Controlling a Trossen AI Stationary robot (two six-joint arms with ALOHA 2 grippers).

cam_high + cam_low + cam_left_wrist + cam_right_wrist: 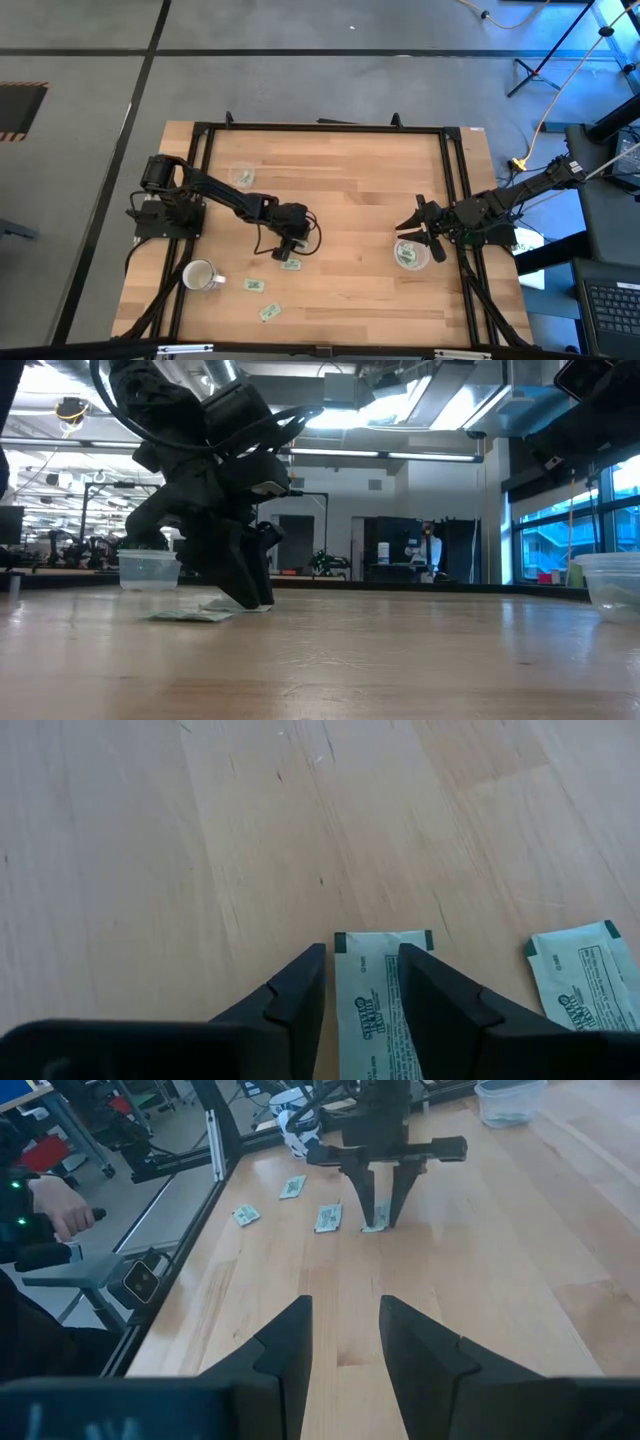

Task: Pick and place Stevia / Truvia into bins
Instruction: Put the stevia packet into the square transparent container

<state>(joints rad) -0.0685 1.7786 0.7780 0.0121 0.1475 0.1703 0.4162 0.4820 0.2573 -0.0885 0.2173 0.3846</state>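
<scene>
Where fingers [300, 995] straddle it, sachet [372, 1000] reads "Stevia".

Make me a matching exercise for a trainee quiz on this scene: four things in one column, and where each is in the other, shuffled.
Things:
1. left tool
2. right tool
3. mug
4. far bin

Places:
A. near the table's front left corner
B. high above the bin by the right edge
C. down at the table, fingers astride a sachet
D. on the table beside the left arm's upper link

Pairs: 1-C, 2-B, 3-A, 4-D
</scene>
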